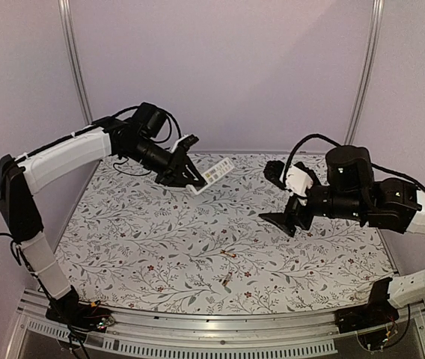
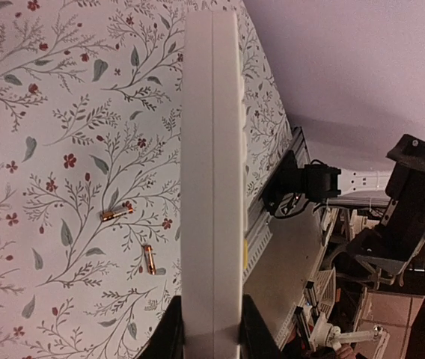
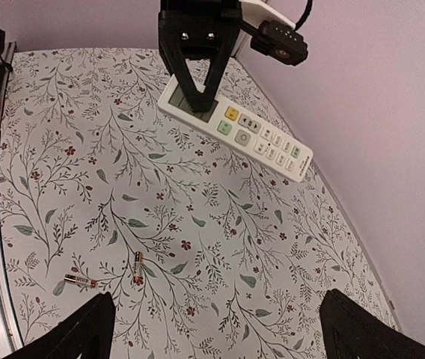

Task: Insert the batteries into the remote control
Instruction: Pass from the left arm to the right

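Light, rigid remote control (image 1: 216, 172) is clamped at its display end by left tool (image 1: 190, 180); right tool (image 1: 281, 221) is spread empty; roll-prone batteries (image 3: 138, 268) are judged best pinched mid-barrel.

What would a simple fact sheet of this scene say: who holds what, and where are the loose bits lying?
left gripper: shut on the remote, gripping its display end
remote: white, raised above the table, button side showing from above
right gripper: open, empty, hovering over the table
batteries: two, lying loose and apart, towards the front edge, not yet in the remote
table: flower-patterned top
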Controlling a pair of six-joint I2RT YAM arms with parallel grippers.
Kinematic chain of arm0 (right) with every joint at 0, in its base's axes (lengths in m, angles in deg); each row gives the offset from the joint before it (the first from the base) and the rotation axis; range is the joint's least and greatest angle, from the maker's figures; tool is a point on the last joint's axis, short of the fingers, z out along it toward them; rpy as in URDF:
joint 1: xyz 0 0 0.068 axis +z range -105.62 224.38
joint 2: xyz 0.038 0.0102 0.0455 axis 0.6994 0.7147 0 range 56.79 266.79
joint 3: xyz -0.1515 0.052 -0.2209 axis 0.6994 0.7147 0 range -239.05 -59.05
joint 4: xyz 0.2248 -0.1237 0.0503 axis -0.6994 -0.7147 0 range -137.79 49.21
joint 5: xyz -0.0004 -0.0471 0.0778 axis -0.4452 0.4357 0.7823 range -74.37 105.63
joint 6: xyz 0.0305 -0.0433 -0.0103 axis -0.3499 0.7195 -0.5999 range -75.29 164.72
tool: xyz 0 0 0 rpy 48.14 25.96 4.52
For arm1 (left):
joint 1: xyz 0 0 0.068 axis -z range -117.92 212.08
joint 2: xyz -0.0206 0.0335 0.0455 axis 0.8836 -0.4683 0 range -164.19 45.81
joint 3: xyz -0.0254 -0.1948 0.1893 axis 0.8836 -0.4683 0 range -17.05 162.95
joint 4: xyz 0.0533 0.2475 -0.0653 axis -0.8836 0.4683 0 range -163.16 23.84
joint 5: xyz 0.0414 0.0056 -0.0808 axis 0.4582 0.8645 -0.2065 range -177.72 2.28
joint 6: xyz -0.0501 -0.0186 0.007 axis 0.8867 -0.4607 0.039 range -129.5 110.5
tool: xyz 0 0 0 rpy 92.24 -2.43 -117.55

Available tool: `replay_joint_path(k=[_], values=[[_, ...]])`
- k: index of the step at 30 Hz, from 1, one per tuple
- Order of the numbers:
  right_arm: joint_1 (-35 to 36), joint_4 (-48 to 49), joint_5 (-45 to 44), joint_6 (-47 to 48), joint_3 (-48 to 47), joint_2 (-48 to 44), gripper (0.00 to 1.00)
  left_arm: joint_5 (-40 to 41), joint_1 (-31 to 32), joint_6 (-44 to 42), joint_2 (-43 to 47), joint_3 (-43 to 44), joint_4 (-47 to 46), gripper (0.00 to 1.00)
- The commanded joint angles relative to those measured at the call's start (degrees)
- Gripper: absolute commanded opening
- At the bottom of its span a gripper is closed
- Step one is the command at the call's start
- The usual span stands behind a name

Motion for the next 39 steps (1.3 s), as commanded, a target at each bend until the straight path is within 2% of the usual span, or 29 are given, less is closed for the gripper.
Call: replay_joint_path(k=[1,5,14,20,29,36,39], values=[[7.3,-6.6,-11.2,11.5,-5.3,5.9,0.96,0.2,4.7,-3.6,1.8,-1.9,11.6,0.00],[9.8,-11.0,-11.8,13.9,-9.2,10.5,0.93,-1.3,9.3,-3.2,1.9,-2.9,13.1,0.00],[11.6,-18.9,-4.5,15.3,-15.3,15.4,0.82,-2.4,16.4,-3.2,0.5,-1.0,14.9,0.00],[13.2,-21.9,-4.2,16.0,-17.5,18.9,0.77,-3.0,18.4,-2.1,-0.7,0.8,14.9,0.00],[13.8,-23.0,-6.2,17.1,-20.1,23.7,0.77,-4.3,20.0,-1.7,-1.6,1.4,14.8,0.00],[14.1,-23.0,-4.1,17.5,-20.7,25.6,0.64,-7.4,20.5,-2.1,-2.5,1.5,14.1,0.00],[14.2,-23.0,-3.9,17.4,-20.5,25.6,0.54,-8.2,20.5,-2.3,-2.5,1.7,14.0,0.00]])
